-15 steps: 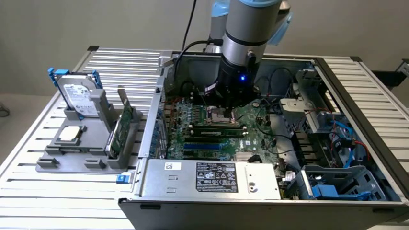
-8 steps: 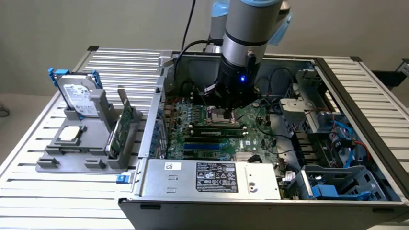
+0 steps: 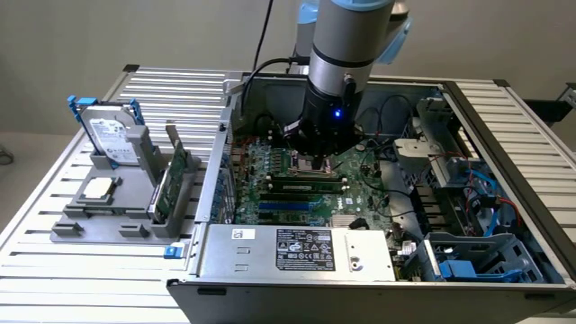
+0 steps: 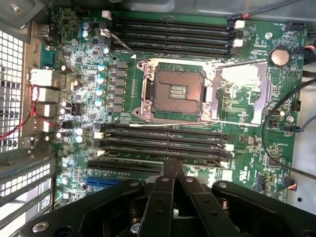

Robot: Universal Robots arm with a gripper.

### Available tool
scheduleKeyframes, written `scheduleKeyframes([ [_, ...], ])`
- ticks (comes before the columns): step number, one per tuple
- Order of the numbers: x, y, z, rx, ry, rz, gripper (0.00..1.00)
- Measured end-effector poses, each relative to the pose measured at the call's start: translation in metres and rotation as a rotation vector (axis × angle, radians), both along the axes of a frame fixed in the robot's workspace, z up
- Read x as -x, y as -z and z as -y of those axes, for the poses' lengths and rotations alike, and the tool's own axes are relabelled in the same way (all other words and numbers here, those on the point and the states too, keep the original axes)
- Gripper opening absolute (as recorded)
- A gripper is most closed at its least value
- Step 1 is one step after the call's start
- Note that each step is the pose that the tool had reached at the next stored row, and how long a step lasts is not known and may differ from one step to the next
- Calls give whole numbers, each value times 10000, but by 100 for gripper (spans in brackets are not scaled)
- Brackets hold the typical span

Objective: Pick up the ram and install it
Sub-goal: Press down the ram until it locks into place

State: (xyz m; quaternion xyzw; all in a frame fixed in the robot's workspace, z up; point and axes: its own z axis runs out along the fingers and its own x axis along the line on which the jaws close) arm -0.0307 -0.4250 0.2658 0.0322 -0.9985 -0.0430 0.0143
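closest in, my jaws (image 4: 174,170) are pinched shut and empty above the motherboard (image 4: 247,163), the ram (image 3: 308,181) already seated in its slot, so the install looks done.

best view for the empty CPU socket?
Wrist view: the CPU socket faces the camera, open, contact grid visible. In the exterior view, the socket is mostly hidden behind the arm.
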Motion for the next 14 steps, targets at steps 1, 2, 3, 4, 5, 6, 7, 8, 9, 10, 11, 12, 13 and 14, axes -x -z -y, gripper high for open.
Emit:
scheduleKeyframes([
  [1, 5, -1, 4, 1, 18, -1, 11],
  [2, 10, -2, 9, -1, 37, -2, 11],
  [3, 13, -4, 15, -3, 56, -3, 11],
  [4, 16, -6, 21, -5, 81, -5, 11],
  [5, 18, -9, 27, -9, 109, -7, 11],
  [6, 20, -11, 35, -13, 138, -10, 11],
  [7, 20, -11, 39, -13, 148, -12, 11],
  [8, 20, -11, 39, -13, 148, -12, 11],
  [9, 20, -11, 39, -14, 148, -12, 11],
  [10, 20, -11, 39, -13, 149, -12, 11],
  [11, 20, -11, 39, -14, 148, -12, 11],
  [12, 20, -11, 39, -13, 148, -13, 11],
  [13, 20, -11, 39, -13, 148, -13, 11],
  [14, 20, -11, 39, -14, 148, -13, 11],
])
